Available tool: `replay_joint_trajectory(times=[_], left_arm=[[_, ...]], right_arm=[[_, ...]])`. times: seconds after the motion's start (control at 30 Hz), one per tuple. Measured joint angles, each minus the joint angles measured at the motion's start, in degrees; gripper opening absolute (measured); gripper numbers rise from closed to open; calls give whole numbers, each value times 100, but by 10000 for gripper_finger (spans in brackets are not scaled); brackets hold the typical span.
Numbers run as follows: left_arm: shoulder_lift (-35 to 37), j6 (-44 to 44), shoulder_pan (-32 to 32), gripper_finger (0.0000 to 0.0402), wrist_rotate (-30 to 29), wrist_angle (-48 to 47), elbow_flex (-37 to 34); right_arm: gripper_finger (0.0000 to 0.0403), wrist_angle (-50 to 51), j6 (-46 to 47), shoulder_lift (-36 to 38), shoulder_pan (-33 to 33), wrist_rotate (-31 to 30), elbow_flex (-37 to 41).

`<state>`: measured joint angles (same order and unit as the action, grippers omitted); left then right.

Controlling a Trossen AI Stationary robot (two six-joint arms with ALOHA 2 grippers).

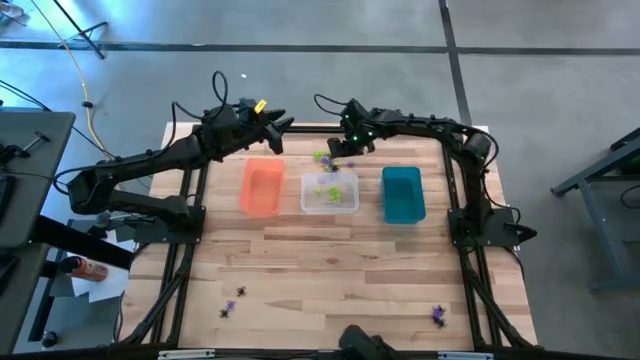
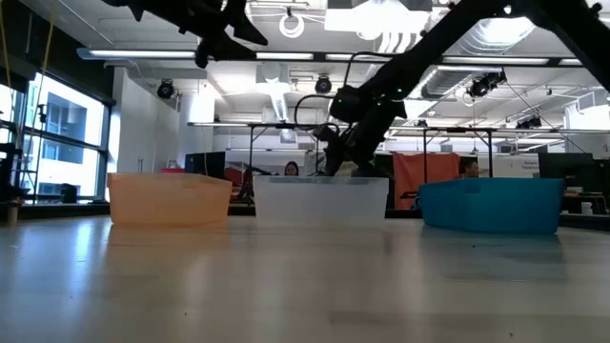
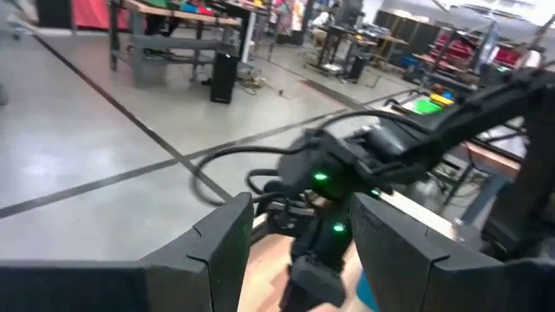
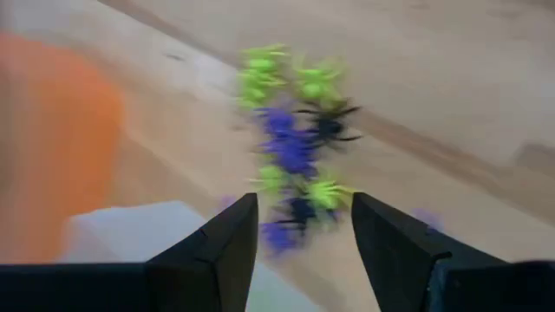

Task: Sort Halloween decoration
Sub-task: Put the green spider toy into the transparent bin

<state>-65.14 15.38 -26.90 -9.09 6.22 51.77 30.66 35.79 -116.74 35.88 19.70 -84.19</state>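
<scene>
A small heap of Halloween decoration [image 4: 299, 147], lime green, purple and black spidery trinkets, lies on the table just behind the clear bin [image 1: 330, 192]; the high view shows the heap [image 1: 325, 159] too. My right gripper [image 4: 303, 234] slants down over it, open, with the heap's nearest pieces between its fingertips; the high view places that gripper [image 1: 337, 152] at the bin's far side. A few green trinkets [image 1: 328, 191] lie in the clear bin. My left gripper [image 1: 278, 126] hovers open, high over the table's far edge behind the orange bin [image 1: 262, 187].
The teal bin [image 1: 403, 193] stands right of the clear one. Stray trinkets lie near the table's front edge at the left [image 1: 232, 305] and right [image 1: 438, 315]. Bare wood stretches between the bins and the front edge. People sit in the room beyond [image 2: 291, 169].
</scene>
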Motion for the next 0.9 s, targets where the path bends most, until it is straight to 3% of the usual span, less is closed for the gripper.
replay_joint_trajectory(times=[0.17,0.37,0.7,0.9], left_arm=[[5,-50,-184,181,495,-60,0],[196,-182,-504,181,1002,-366,0],[584,-353,-885,181,1160,-1044,-2],[623,-356,-931,181,1530,-1104,-2]], right_arm=[[152,1382,-430,-543,-32,-489,-1059],[140,2108,-367,-1036,-224,-553,-1916],[139,2102,450,-1360,-455,-1177,-2066],[139,2083,643,-1517,-543,-1072,-2059]])
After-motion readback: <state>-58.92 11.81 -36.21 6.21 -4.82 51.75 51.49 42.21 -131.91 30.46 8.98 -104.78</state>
